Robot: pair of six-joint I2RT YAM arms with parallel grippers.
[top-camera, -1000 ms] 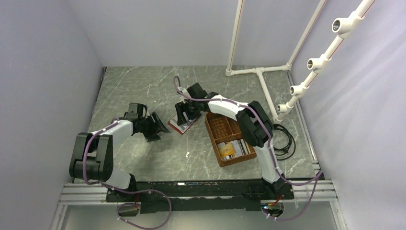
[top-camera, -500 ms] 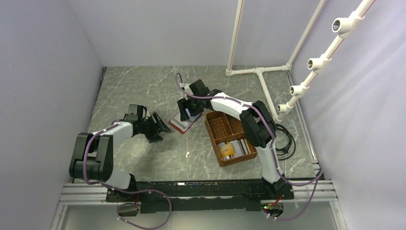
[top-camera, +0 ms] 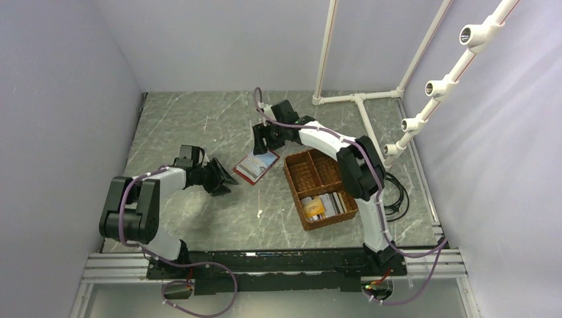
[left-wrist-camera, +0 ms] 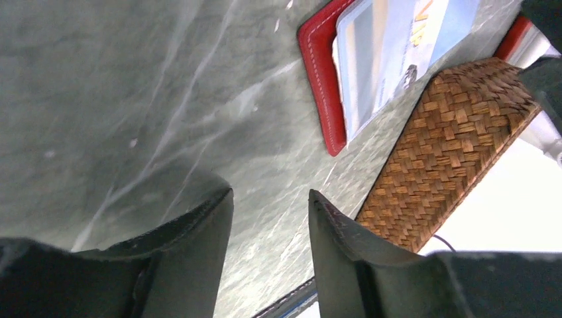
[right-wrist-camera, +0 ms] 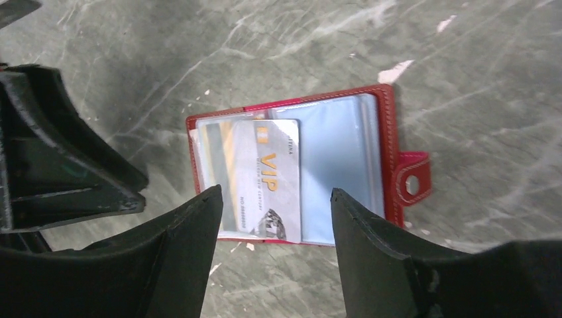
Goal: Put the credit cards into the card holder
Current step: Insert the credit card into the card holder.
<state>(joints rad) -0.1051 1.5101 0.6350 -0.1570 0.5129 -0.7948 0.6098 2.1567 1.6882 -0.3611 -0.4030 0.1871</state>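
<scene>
The red card holder [top-camera: 246, 172] lies open on the table, left of the basket. In the right wrist view its red rim [right-wrist-camera: 391, 152] frames a white-grey VIP card [right-wrist-camera: 268, 179] over a light blue card [right-wrist-camera: 338, 172]. I cannot tell if the VIP card sits in a slot or on top. My right gripper [top-camera: 260, 140] is open and empty, raised just beyond the holder [right-wrist-camera: 275, 192]. My left gripper [top-camera: 222, 179] is open and empty, low on the table, left of the holder [left-wrist-camera: 270, 195]. The left wrist view shows the holder's edge [left-wrist-camera: 321, 79]. More cards [top-camera: 325, 205] lie in the basket.
A brown woven compartment basket [top-camera: 289, 179] stands right of the holder, also in the left wrist view [left-wrist-camera: 450, 139]. A white pipe frame [top-camera: 358, 99] stands at the back right. A black cable [top-camera: 395, 192] lies right of the basket.
My right gripper has risen and pulled back from the holder toward the far side, uncovering it. My left gripper has barely moved.
</scene>
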